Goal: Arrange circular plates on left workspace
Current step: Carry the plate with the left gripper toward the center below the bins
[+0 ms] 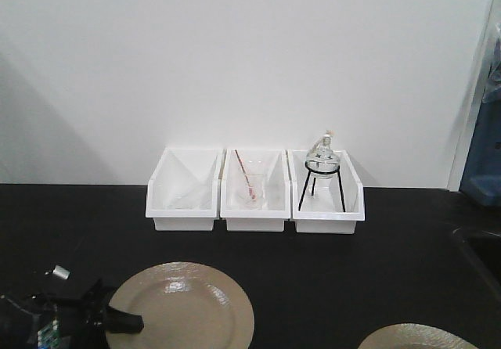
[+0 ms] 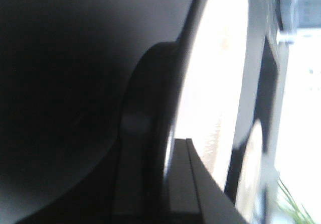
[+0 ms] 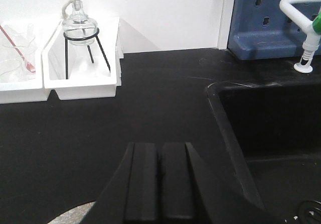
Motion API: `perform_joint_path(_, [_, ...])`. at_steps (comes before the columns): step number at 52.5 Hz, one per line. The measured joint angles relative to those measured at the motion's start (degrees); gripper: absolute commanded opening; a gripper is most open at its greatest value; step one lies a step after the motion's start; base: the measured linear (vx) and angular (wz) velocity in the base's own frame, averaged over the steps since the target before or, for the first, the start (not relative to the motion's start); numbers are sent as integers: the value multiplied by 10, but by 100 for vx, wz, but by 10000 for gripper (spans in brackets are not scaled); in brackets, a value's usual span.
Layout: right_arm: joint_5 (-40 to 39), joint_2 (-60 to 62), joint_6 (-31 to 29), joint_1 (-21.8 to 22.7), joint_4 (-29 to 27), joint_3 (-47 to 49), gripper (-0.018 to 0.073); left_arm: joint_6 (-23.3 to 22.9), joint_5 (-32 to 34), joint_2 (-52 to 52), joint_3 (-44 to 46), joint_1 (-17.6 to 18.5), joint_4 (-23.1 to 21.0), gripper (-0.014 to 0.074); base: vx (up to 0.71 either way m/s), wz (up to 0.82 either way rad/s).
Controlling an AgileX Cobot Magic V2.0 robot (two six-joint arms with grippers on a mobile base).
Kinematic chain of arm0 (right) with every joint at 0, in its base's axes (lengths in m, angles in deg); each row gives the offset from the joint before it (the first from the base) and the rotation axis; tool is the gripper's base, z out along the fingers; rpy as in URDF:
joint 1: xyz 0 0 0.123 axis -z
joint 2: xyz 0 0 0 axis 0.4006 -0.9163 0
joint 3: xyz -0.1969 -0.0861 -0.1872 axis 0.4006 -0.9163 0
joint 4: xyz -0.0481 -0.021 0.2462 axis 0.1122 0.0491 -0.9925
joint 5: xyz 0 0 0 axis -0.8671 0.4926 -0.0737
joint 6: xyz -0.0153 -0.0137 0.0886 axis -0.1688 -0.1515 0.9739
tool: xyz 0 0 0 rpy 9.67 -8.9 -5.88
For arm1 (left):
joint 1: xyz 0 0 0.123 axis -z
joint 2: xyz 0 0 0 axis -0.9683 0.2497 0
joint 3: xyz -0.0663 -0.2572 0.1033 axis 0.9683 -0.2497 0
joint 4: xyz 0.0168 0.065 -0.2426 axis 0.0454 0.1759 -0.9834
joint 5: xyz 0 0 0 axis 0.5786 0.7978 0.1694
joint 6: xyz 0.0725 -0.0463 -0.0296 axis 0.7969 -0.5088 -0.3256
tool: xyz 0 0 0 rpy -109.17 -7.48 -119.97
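1. Tan and glossy, the left plate [image 1: 184, 306] sat at the near left of the black bench [image 1: 78, 216], in front of the white bins [image 1: 253, 222]; whether it lay flat or was slightly raised I could not tell.
2. The left hand [image 1: 131, 322] was clamped on that plate's left rim; from the wrist the plate showed edge-on, bright face to one side and dark underside to the other.
3. The right plate [image 1: 427, 337] lay near the front edge further right, well apart from its twin; only its far part showed.
4. The right hand [image 3: 159, 148] hovered over bare bench with its fingers pressed together, holding nothing.
5. The bins stood in a row of three against the wall; the rightmost held a round glass flask [image 1: 322, 155] on a black tripod [image 1: 342, 196]; the middle one held clear glassware and a red rod.
6. A sink [image 3: 271, 128] was recessed at the bench's right end.
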Motion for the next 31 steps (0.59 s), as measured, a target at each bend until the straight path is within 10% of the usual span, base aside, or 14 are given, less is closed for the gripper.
perform_joint_path(31, [0, 0, 0, 0, 0, 0, -3, -179, 68, 158, 287, 111, -13, -1, 0, 0])
